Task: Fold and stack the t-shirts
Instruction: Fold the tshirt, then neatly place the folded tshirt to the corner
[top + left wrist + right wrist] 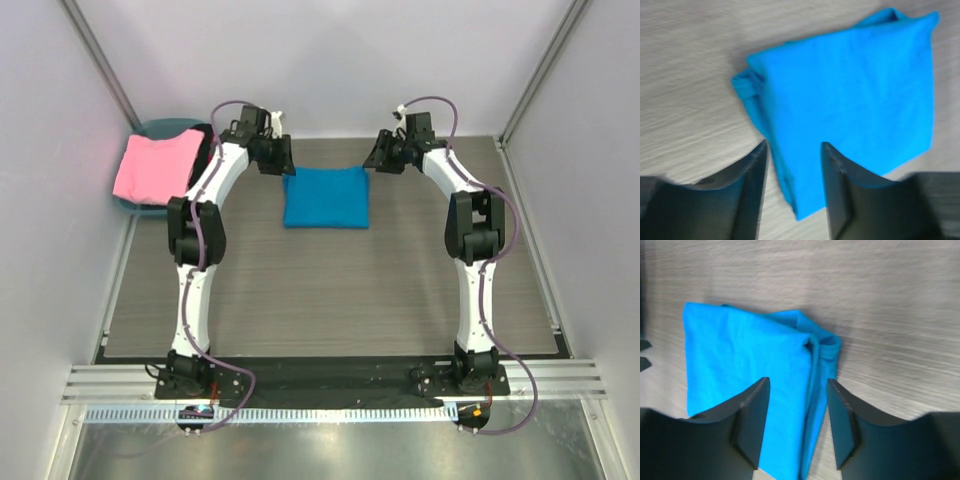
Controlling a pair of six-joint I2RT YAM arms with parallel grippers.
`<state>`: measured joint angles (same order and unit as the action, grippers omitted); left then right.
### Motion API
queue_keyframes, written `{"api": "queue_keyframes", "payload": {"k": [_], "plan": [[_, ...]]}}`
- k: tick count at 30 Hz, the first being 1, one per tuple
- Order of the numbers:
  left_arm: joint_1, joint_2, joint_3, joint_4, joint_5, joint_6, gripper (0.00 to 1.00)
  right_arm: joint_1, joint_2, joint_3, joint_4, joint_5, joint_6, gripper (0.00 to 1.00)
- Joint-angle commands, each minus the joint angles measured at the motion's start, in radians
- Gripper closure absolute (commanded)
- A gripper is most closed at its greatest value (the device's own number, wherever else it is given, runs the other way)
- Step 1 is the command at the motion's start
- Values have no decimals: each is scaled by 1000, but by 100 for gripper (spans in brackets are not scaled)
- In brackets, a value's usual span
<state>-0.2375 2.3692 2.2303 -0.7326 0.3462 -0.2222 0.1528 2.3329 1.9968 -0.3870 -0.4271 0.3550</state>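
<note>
Left end effector point(272, 153) and right end effector point(384, 152), both spread, straddle the far corners of the folded blue fabric t-shirt point(327, 197) lying far-centre on the wood-grain table point(330, 295), probably to square or lift it.

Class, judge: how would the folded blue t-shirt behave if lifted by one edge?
Probably floppy: the blue t-shirt is soft cloth, so it would likely droop and unfold. Likely light, being thin. Its folds look loose, so layers may slide apart.

White arms point(190, 300); black joints point(195, 232) — purple cables point(432, 98)
</note>
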Motion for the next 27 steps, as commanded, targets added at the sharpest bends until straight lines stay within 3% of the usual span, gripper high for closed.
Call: {"api": "queue_keyframes", "payload": {"k": [1, 4, 8, 12, 17, 27], "plan": [[9, -48, 17, 61, -117, -2, 48, -9, -65, 62, 48, 56, -45, 44], [9, -117, -53, 59, -154, -14, 44, -24, -128, -25, 10, 2, -51, 38], [9, -202, -167, 27, -66, -9, 44, -32, -158, -195, -21, -96, -18, 35], [10, -249, -253, -36, 173, 40, 52, -33, -123, -260, -18, -183, 45, 34], [10, -249, -372, -7, 419, -5, 53, -33, -66, -262, 5, -203, 96, 33], [-6, -123, -330, -24, 421, 13, 56, -33, 48, -227, 54, -220, 165, 32]]}}
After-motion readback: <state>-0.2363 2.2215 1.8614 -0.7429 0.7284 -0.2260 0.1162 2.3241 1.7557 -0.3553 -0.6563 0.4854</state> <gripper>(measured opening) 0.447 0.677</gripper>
